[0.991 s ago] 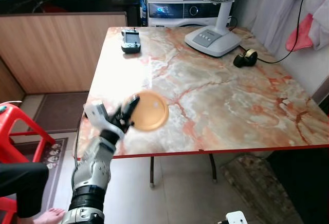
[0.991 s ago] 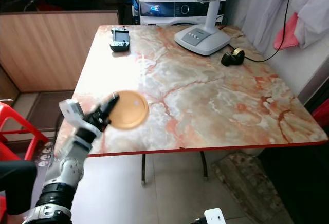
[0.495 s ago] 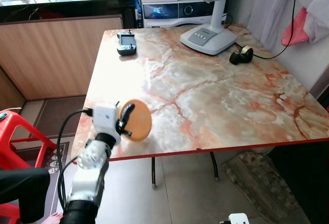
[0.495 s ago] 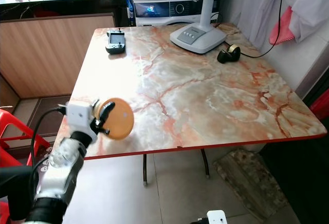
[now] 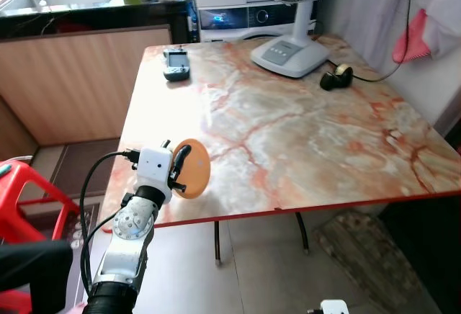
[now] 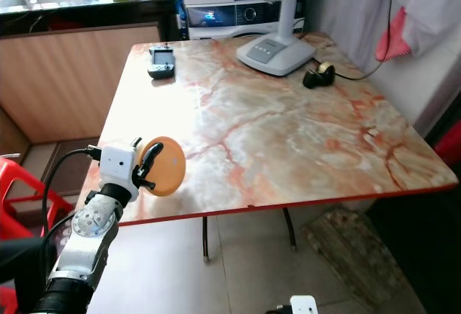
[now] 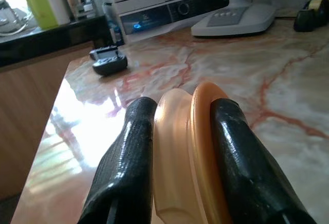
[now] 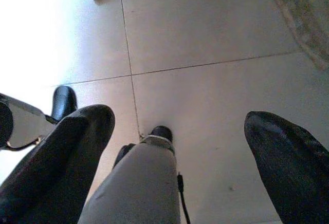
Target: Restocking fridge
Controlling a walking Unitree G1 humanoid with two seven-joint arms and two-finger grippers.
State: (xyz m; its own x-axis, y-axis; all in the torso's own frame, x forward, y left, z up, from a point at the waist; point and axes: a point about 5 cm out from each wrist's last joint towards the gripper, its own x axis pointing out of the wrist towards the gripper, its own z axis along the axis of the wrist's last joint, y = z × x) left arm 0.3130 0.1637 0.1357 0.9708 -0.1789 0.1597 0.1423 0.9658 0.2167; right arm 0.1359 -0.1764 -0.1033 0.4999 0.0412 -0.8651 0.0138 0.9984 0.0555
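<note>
Marbled in orange and cream, the table carries a white fan base and a black tape dispenser at its far side, with a dark handheld controller near the far left corner. My left gripper hangs over the near left edge of that table, its fingers clamped on an orange disc held on edge. From my head, the disc reads as a flat orange round with one black finger across its face. My left wrist camera tells more: what I am pinching is two layers, a paler peach piece pressed against the deeper orange one, both squeezed between my two black fingers. My right gripper hangs low, pointed at the grey tiled floor, fingers spread wide with nothing between them. Beside my left arm stands a red plastic stool.
</note>
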